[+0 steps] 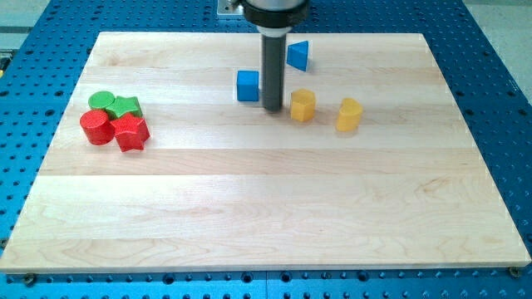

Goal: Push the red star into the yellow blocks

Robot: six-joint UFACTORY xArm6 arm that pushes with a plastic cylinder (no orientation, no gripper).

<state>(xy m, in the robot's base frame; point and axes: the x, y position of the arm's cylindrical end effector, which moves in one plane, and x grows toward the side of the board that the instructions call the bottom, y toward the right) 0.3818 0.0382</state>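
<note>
The red star (130,132) lies at the view's left, touching a red cylinder (96,127) and a green star, with a green cylinder (101,102) behind them. Two yellow blocks sit right of centre near the view's top: a yellow hexagon (302,105) and a yellow block (349,115). My tip (273,108) rests on the board between the blue cube (248,85) and the yellow hexagon, close to both and far to the right of the red star.
A blue triangle (299,55) lies near the view's top, just right of the rod. The wooden board (266,208) sits on a blue perforated table (25,124).
</note>
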